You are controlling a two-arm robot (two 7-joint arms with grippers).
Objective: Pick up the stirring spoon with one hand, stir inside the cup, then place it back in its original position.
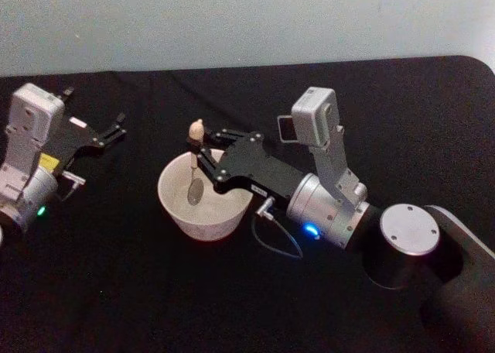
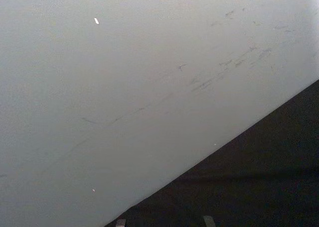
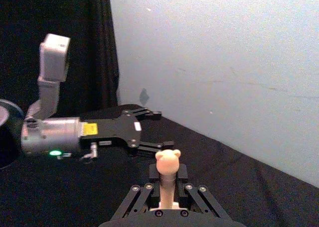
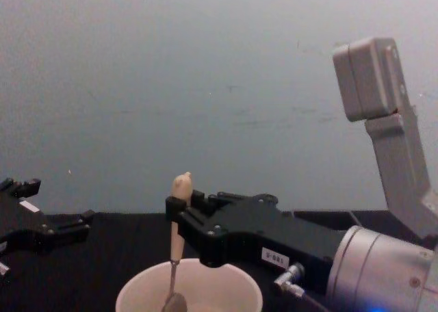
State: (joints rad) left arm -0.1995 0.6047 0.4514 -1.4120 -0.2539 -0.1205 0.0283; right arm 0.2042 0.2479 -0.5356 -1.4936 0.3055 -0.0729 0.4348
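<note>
The cream-white cup (image 1: 207,214) stands on the black table, a little left of centre. The stirring spoon (image 1: 194,167) is upright over it, its shiny bowl down inside the cup and its beige handle sticking up above the fingers. My right gripper (image 1: 199,158) is shut on the spoon's handle, reaching in from the right just above the rim; the chest view shows the same hold, gripper (image 4: 176,215), spoon (image 4: 180,187), cup (image 4: 229,293). My left gripper (image 1: 116,130) rests open at the far left, apart from the cup. The original position is out of view.
The table (image 1: 116,291) is covered in black cloth and ends at a pale wall (image 1: 232,20) behind. My right arm's silver wrist and round grey joint cap (image 1: 409,229) lie low over the table's right side. In the right wrist view, the left gripper (image 3: 151,130) is beyond the spoon handle (image 3: 168,162).
</note>
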